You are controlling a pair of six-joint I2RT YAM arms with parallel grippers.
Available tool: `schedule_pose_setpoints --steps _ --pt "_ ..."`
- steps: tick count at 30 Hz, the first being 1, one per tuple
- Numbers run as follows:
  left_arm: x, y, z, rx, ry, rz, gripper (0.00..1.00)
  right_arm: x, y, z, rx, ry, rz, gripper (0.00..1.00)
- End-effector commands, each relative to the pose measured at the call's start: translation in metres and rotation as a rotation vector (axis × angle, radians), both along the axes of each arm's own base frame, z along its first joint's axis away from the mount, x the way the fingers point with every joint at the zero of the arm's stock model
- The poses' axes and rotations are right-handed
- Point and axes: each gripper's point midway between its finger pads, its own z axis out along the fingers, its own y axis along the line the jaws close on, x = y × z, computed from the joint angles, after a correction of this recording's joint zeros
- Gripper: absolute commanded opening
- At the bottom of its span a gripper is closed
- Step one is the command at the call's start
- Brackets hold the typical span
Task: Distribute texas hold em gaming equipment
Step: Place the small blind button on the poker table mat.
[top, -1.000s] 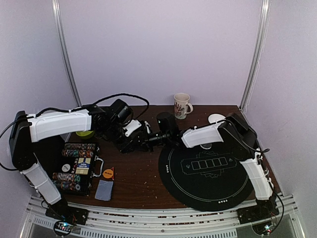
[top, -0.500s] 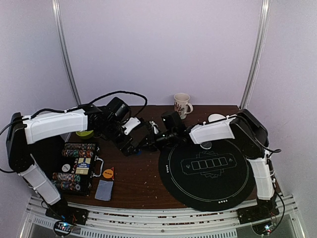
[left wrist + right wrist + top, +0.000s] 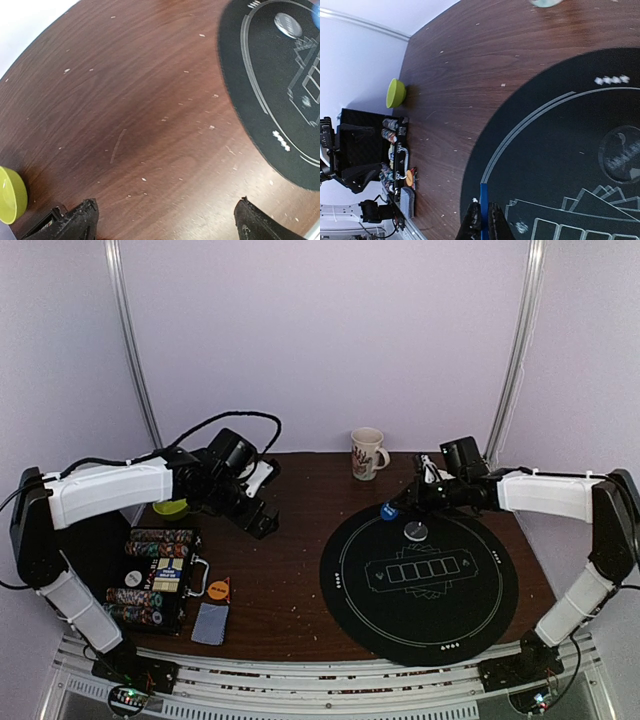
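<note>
The blue button [image 3: 483,205] is pinched edge-on between the right fingers [image 3: 471,224], just above the far-left rim of the black mat [image 3: 440,625]. It is judged light, stiff and slick (a thin disc), best gripped across its flat faces. The left fingers [image 3: 75,225] are spread wide over the table [image 3: 150,125], left of the mat. A second earlier both arms were met left of the mat; they have since been drawn apart.
</note>
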Motion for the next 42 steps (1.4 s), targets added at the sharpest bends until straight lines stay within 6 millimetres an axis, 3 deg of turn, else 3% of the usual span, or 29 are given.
schedule_pose_setpoints --steps 1,7,16,21,27,33,37,39,42 --pt "0.026 0.006 0.004 -0.039 -0.075 0.106 0.98 -0.018 -0.065 -0.017 -0.146 0.052 -0.125 0.00" --pt "0.036 0.007 0.001 -0.045 -0.109 0.142 0.98 -0.033 -0.123 -0.029 -0.198 0.081 -0.304 0.00" --pt "0.042 0.000 0.005 -0.051 -0.131 0.113 0.98 -0.055 -0.176 -0.036 -0.247 0.100 -0.464 0.00" --pt "0.040 0.000 -0.001 -0.050 -0.121 0.111 0.98 -0.064 -0.194 -0.039 -0.255 0.108 -0.515 0.00" --pt "0.041 0.000 -0.001 -0.046 -0.123 0.107 0.98 -0.085 -0.227 -0.060 -0.302 0.191 -0.618 0.00" --pt "0.037 0.008 0.002 -0.032 -0.137 0.121 0.98 -0.116 -0.238 -0.085 -0.277 0.315 -0.677 0.00" --pt "0.035 0.013 -0.001 -0.017 -0.142 0.123 0.98 -0.125 -0.260 -0.082 -0.292 0.323 -0.796 0.00" --pt "0.035 0.014 -0.003 -0.005 -0.143 0.122 0.98 -0.126 -0.256 -0.079 -0.247 0.325 -0.811 0.00" --pt "0.036 0.016 -0.002 0.006 -0.147 0.123 0.98 -0.152 -0.241 -0.088 -0.248 0.434 -0.736 0.00"
